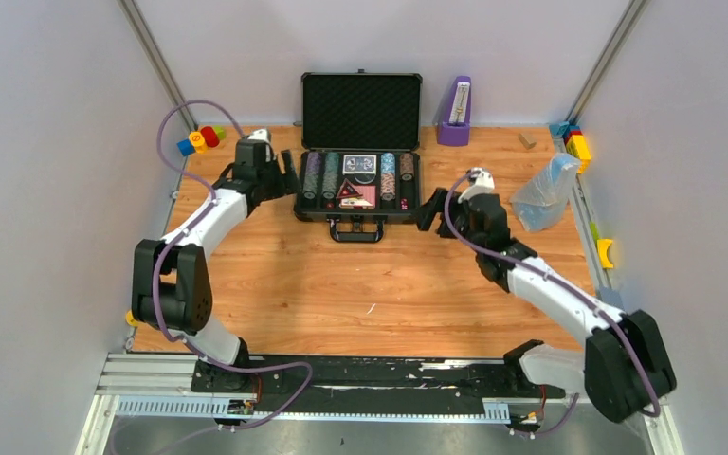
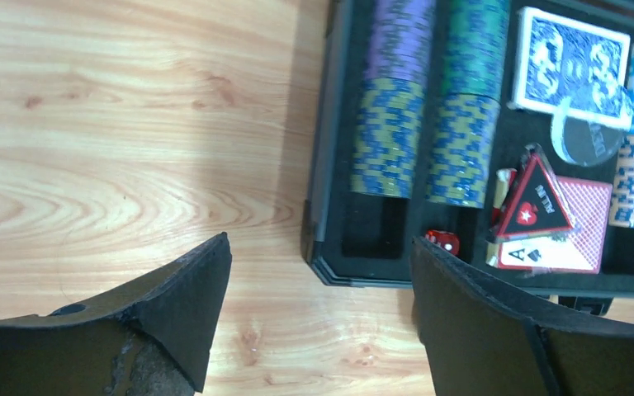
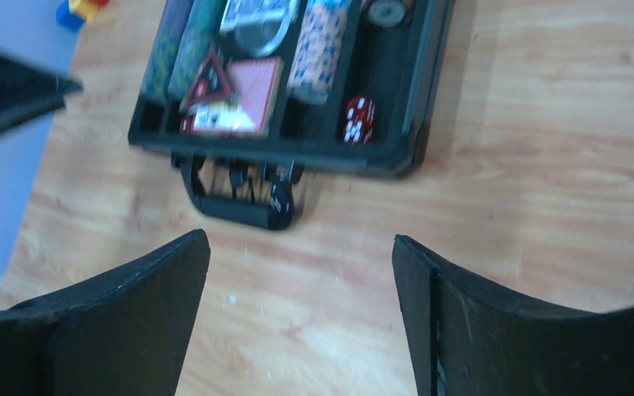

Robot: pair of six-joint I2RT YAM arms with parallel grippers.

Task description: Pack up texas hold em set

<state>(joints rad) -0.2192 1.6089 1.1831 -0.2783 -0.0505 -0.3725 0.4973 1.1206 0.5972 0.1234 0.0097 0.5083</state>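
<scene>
My left gripper (image 2: 320,243) is spread wide and has hold of nothing. Between its two black fingers (image 2: 173,313) I see the wooden table (image 2: 132,165) and, just ahead towards my right finger, the near left corner of the black case (image 2: 330,124). Past that corner the chips (image 2: 388,140) lie on their sides in two slots, yellow-and-blue ones nearer, purple and green ones further on. A red die (image 2: 443,241) sits at the near end of the second slot. Further to the right a black-and-red triangle (image 2: 532,198) lies on the red deck (image 2: 586,214), and beyond it is the blue deck (image 2: 574,70) with a clear disc (image 2: 586,136) at its near edge.

My right gripper (image 3: 299,238) is also wide open and empty, hanging over bare wood. Ahead and a little left of it is the handle (image 3: 239,202) of the case, then the tray itself, blurred in this view.

From above, both grippers stand just outside the case, one at each side. Beyond them the foam-lined lid (image 1: 361,111) stands upright at the far edge. A purple metronome (image 1: 455,112) and a clear bag (image 1: 545,190) sit far off to my right
</scene>
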